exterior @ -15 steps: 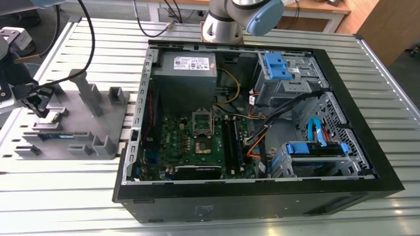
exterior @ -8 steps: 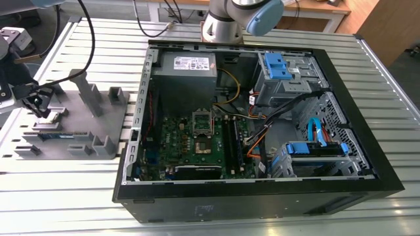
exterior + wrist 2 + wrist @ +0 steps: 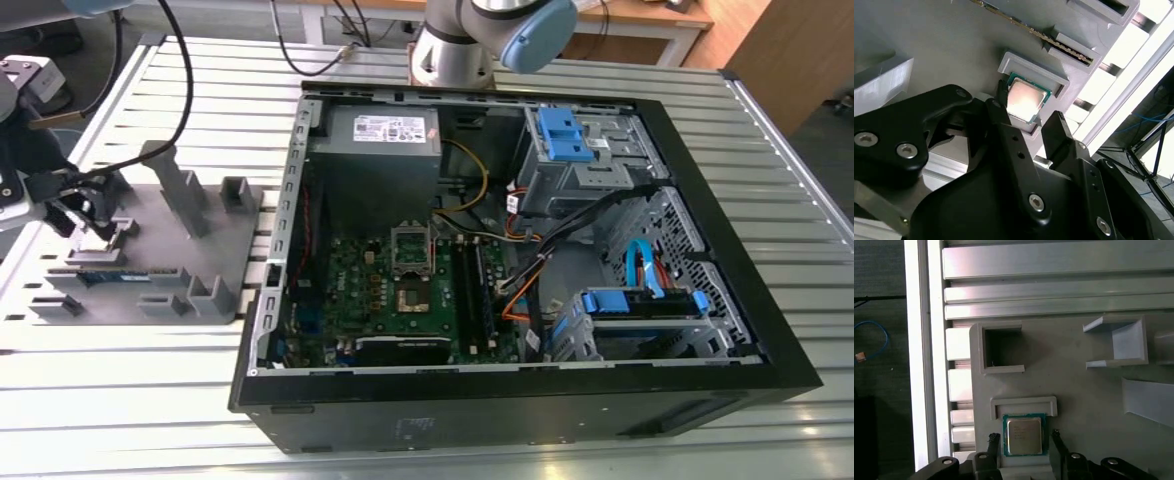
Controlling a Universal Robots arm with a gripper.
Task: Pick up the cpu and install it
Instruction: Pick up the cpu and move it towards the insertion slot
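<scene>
The cpu is a small square chip with a silvery top and green rim. It lies flat in a shallow grey holder on the grey fixture plate. In both wrist views my gripper is open, one black finger on each side of the chip with a small gap on either side. The second wrist view shows the cpu between the fingers of the gripper. In the exterior view the gripper hangs over the plate at the exterior view's left.
An open black computer case lies to the exterior view's right, its green motherboard carrying the cpu socket. A memory stick and upright grey posts stand on the plate. An empty square pocket sits beside the holder.
</scene>
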